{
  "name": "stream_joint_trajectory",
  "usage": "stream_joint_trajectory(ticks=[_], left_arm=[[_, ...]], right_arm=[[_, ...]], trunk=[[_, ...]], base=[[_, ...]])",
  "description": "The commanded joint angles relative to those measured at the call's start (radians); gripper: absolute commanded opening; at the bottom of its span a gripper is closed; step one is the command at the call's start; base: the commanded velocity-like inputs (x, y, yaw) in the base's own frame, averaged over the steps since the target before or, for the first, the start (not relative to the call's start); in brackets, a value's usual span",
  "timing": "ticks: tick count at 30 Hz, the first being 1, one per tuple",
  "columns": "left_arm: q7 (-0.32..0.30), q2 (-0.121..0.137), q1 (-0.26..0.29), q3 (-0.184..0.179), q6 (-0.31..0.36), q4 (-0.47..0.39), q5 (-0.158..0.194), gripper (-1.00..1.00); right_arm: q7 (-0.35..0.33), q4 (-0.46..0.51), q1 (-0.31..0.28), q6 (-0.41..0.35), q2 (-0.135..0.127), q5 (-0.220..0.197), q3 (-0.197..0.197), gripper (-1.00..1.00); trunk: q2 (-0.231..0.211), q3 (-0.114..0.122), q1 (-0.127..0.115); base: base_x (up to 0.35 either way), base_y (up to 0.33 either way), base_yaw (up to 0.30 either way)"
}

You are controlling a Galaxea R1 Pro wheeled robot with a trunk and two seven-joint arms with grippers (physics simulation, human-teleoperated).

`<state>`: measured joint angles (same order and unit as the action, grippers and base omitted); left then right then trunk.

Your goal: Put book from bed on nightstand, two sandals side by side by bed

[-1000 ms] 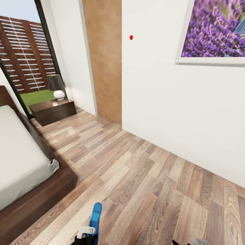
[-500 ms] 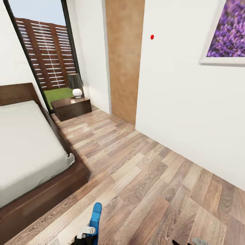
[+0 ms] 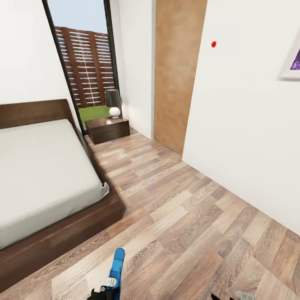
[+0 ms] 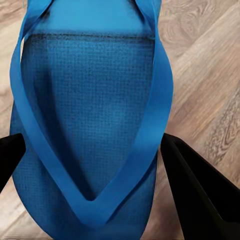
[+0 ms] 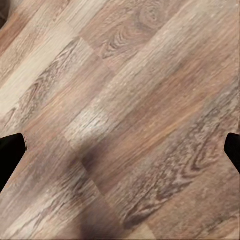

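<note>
My left gripper (image 3: 104, 292) is shut on one bright blue sandal (image 3: 117, 266), held low over the wood floor near the bed's foot corner. In the left wrist view the sandal (image 4: 90, 125) sits between the two black fingers (image 4: 200, 195), straps facing the camera. The bed (image 3: 62, 237), with its pale-grey mattress, lies at the left. A dark nightstand (image 3: 108, 130) stands beyond it by the window. My right gripper (image 3: 233, 296) is open over bare floor, its fingertips (image 5: 10, 155) spread wide apart. The book and the other sandal are out of view.
A lamp (image 3: 113, 102) with a dark shade stands on the nightstand. A brown door (image 3: 177, 71) and a white wall (image 3: 250, 137) bound the floor strip (image 3: 179, 208) to the right of the bed. A tall window (image 3: 85, 66) is behind the nightstand.
The head view has swung left, so the bed, nightstand and door have slid rightward in the picture. The sandal stays in my left gripper as before.
</note>
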<state>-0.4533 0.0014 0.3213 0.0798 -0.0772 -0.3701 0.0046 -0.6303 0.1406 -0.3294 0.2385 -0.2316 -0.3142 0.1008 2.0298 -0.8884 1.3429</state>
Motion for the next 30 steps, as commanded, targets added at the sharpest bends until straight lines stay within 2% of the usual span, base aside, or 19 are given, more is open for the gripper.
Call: stream_joint_trajectory(ticks=[1, 24, 30], left_arm=[[-0.007, 0.0, 0.001, 0.006, -0.001, 0.002, 0.0, -1.0], [-0.007, 0.0, 0.001, 0.006, -0.001, 0.001, 0.0, -1.0], [-0.007, 0.0, 0.001, 0.006, -0.001, 0.002, 0.0, -1.0]], right_arm=[[-0.006, -0.001, 0.0, 0.001, 0.0, 0.003, 0.008, 1.0], [-0.005, -0.001, 0.0, 0.001, 0.0, 0.003, 0.011, 1.0], [-0.005, -0.001, 0.0, 0.001, 0.001, 0.003, 0.01, 1.0]], trunk=[[0.0, -0.001, 0.0], [0.0, -0.01, 0.0], [0.0, -0.013, 0.0]], base=[[0.0, 0.0, 0.284], [0.0, 0.0, 0.284], [0.0, -0.135, 0.284]])
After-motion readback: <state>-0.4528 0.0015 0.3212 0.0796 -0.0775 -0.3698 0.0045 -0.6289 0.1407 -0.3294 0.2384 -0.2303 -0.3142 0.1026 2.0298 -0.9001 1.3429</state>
